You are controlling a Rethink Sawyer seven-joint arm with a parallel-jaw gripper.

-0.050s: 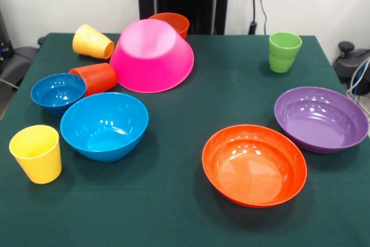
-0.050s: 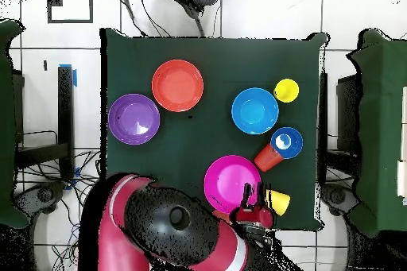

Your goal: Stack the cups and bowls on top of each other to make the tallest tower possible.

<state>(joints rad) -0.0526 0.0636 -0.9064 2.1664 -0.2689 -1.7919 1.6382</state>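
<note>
Dark green surface (image 1: 191, 212); bowls: pink (image 1: 151, 56), two blue (image 1: 104, 125) (image 1: 58, 92), two orange (image 1: 254, 165) (image 1: 173, 22), purple (image 1: 321, 118); cups: two yellow (image 1: 36, 153) (image 1: 92, 42), orange-red (image 1: 95, 78), green (image 1: 284, 51).

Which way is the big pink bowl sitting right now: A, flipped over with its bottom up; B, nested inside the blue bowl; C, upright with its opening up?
A: the large pink bowl shows its flat base upward, rim down on the table.
</note>
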